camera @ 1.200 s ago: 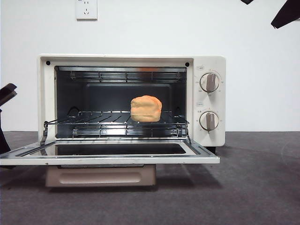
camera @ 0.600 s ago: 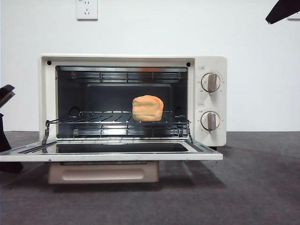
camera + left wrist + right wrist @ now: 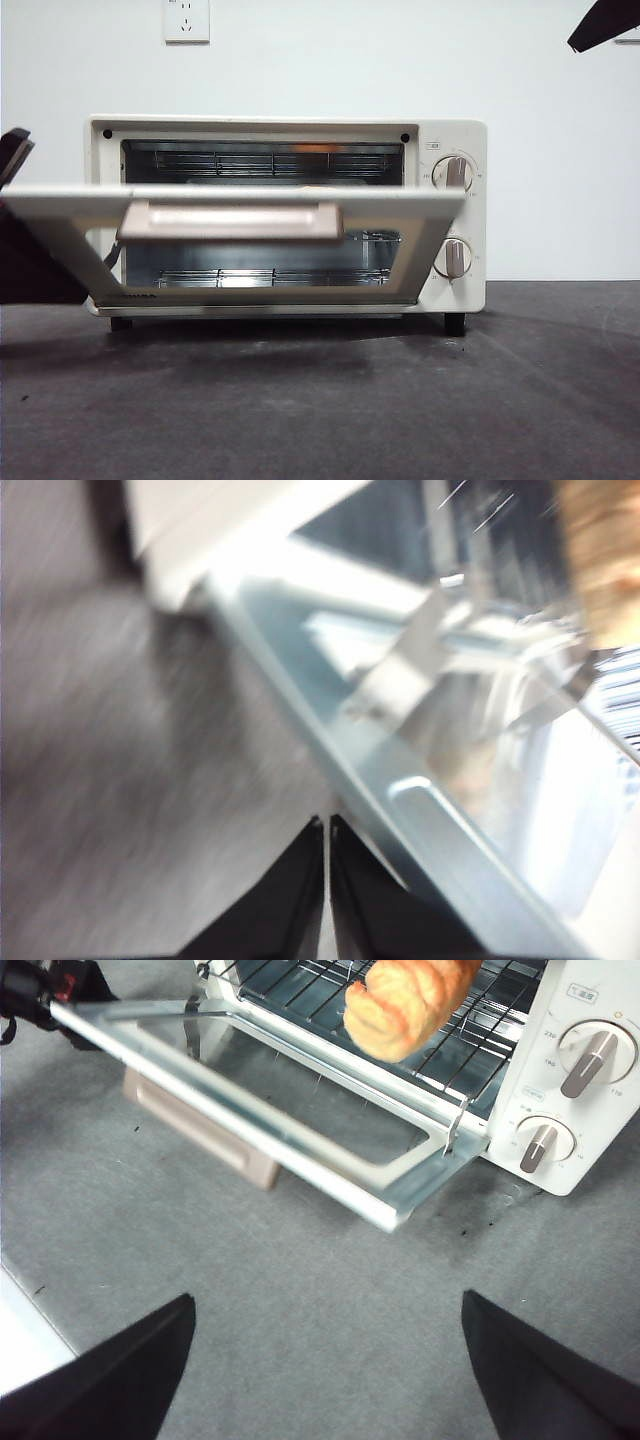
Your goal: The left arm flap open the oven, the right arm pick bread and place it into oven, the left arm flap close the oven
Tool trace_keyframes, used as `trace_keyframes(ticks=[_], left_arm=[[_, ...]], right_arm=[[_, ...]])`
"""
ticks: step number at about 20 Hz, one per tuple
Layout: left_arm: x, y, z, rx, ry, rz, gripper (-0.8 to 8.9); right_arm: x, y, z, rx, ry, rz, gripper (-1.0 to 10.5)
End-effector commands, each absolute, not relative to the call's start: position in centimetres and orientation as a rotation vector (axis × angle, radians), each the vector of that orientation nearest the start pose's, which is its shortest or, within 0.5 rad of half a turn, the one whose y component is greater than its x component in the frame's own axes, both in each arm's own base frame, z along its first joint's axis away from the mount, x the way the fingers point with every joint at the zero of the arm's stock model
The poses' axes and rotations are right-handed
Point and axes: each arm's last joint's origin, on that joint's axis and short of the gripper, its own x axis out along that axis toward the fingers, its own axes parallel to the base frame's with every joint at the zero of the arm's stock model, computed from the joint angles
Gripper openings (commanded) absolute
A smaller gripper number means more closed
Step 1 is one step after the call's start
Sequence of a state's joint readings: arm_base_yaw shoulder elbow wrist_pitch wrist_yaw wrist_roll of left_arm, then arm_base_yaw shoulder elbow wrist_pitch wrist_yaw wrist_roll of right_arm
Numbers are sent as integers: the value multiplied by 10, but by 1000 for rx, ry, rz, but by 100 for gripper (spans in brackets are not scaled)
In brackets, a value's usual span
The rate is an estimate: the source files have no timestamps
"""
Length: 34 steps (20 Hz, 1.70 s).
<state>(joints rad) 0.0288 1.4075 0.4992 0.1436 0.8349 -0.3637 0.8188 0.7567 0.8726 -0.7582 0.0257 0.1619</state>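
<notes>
The cream-white oven (image 3: 450,135) stands mid-table with its glass door (image 3: 60,200) swung about halfway up, the beige handle (image 3: 230,222) facing the front view. My left gripper (image 3: 327,822) is shut, its tips against the underside of the door's (image 3: 350,750) free edge, at that door's left end (image 3: 15,150). The bread (image 3: 410,1000) lies on the wire rack inside the oven (image 3: 600,1000). In the front view the door hides the bread. My right gripper (image 3: 327,1300) hangs open and empty, high above the table in front of the oven.
Two round knobs (image 3: 455,172) sit on the oven's right panel. A wall socket (image 3: 186,20) is above the oven. The right arm shows as a black tip (image 3: 605,22) at the top right corner. Dark grey table (image 3: 400,400) stretches before the oven.
The oven door has swung up from lying flat to about halfway, now covering the bread in the front view. The left gripper rose with it at the door's left end.
</notes>
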Motion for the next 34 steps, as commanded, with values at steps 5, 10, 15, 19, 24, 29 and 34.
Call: trace_keyframes(ticks=[5,10,15,19,24,29,34], left_arm=[[252,-2,162,-707,697,-634,16],[259,1,176,-715,563,-649,15],[261,1,184,-732,512,-664,16],[257,-3,193,-717,493,-688,17],[245,-6,212,-677,448,-670,18],[228,-11,238,-564,446,-613,18],[208,-20,274,-369,484,-528,18]], right_arm=[[97,105,317,-105,652,719,423],[97,105,317,-105,652,719,423],[98,105,317,-106,653,718,423],[98,105,318,-106,648,716,423],[99,106,319,-100,633,715,423],[99,107,320,-91,615,718,423],[101,109,324,-72,573,725,423]])
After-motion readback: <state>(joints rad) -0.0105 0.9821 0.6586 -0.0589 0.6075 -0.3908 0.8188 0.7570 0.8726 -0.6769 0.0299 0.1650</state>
